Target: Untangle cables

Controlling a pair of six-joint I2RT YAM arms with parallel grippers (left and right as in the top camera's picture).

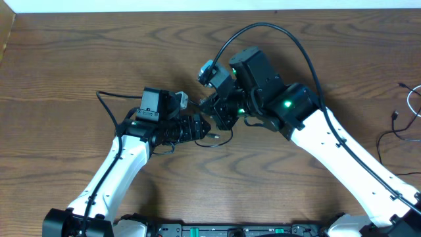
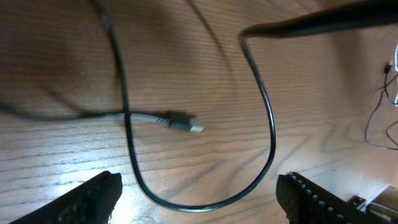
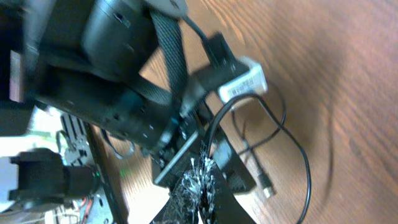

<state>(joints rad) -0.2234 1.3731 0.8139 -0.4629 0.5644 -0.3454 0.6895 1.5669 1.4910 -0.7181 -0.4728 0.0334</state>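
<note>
A thin black cable point(image 2: 271, 134) hangs in a loop over the wooden table point(image 2: 56, 37). My right gripper point(image 3: 204, 163) is shut on its upper end, and the cable point(image 3: 307, 171) curves away from the fingertips. The loop's bottom lies between the wide-apart fingers point(image 2: 93, 199) of my left gripper point(image 2: 199, 182), which is open and touches nothing. A grey-sleeved plug end point(image 2: 183, 123) rests on the table under the loop. From overhead, the left gripper point(image 1: 205, 128) and right gripper point(image 1: 220, 115) meet mid-table, with the cable point(image 1: 220, 141) just below them.
More thin cords lie at the table's right edge: a black one point(image 1: 388, 135) and a white one point(image 1: 413, 99). The right arm's thick black cable point(image 1: 289, 36) arches over the middle. The table's far edge meets a white wall point(image 1: 197, 5).
</note>
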